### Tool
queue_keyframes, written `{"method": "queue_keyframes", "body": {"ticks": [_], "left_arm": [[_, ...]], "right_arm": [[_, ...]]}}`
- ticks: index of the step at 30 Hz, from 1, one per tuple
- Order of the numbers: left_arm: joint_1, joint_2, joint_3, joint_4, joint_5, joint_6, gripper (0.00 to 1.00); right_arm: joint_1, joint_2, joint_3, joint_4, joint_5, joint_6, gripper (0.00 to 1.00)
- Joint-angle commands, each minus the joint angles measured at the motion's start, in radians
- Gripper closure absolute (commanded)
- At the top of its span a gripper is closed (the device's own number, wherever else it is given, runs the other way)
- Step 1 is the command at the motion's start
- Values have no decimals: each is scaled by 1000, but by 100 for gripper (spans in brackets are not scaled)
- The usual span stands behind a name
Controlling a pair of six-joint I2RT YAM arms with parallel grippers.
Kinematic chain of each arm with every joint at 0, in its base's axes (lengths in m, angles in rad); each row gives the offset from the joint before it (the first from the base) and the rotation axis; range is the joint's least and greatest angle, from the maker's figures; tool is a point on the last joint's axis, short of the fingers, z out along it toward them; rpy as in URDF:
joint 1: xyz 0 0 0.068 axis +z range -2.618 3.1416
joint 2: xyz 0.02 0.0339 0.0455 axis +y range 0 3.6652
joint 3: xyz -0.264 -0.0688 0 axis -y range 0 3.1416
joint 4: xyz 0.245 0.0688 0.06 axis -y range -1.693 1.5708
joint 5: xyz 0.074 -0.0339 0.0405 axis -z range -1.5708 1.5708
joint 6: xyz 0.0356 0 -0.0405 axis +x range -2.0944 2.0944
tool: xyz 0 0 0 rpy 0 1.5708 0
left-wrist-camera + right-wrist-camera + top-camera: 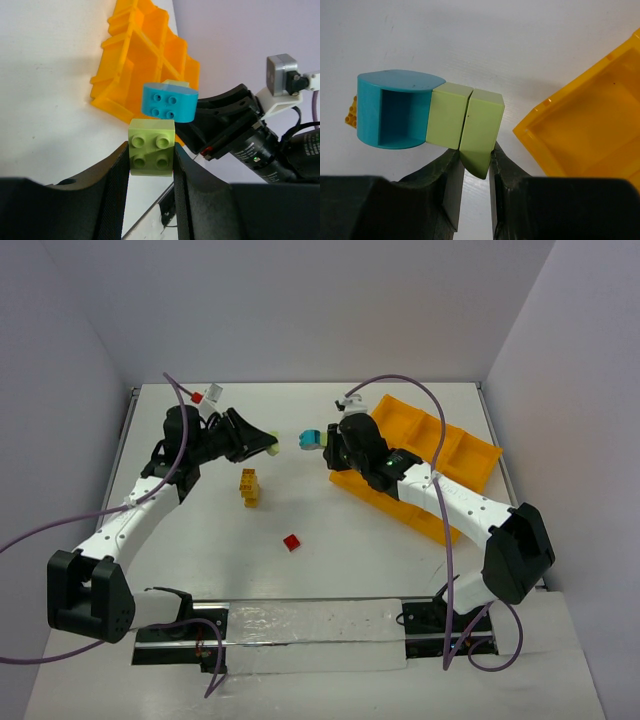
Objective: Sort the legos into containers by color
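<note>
My left gripper (267, 446) is shut on a single light green brick (151, 152), held above the table; its studs face the left wrist camera. My right gripper (326, 446) is shut on a stack of two light green bricks (481, 125) with a teal-blue brick (390, 110) on its far end, also in the air. The two held pieces face each other a short gap apart. A yellow brick stack (249, 487) stands on the table below the left gripper. A red brick (291, 542) lies nearer the front. The orange-yellow divided tray (470, 455) sits at the right.
A red cable connector (197, 397) sits at the back left by the left arm's cable. The tray's compartments (135, 60) look empty from the left wrist view. The right arm lies over the tray's near side. White walls close the table's back and sides.
</note>
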Motion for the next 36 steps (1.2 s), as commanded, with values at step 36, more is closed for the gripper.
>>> {"method": "queue_keyframes", "body": {"ticks": [36], "left_arm": [[11,-122,247,-545,-561,206,100]], "right_arm": [[129,420,200,-104,21,-9,100]]}}
